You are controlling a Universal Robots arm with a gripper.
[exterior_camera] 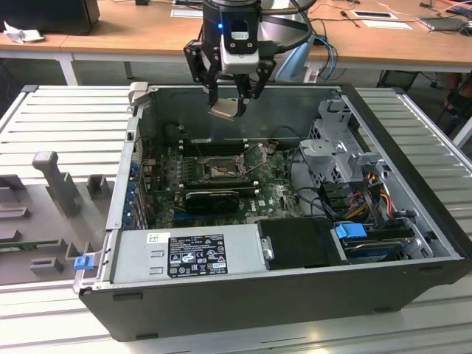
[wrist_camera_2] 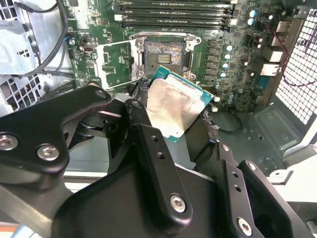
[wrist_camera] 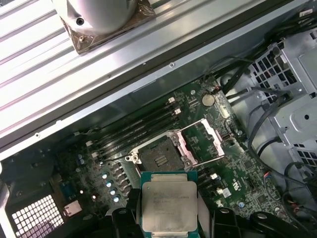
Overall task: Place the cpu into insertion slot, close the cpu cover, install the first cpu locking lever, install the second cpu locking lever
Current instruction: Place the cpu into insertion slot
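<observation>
My gripper hangs above the back of the open computer case, shut on the cpu by two opposite edges. The chip's pale metal face shows between the fingers in both wrist views. It is in the air, well above the board and tilted in the exterior view. The insertion slot lies below on the green board, dark and uncovered. The cpu cover stands swung open beside the socket. A thin wire lever sticks out beside the slot.
The case walls ring the board. A grey power supply and a black box fill the front, and a drive cage with cables sits at the exterior view's right. A black ribbed card and memory slots flank the socket.
</observation>
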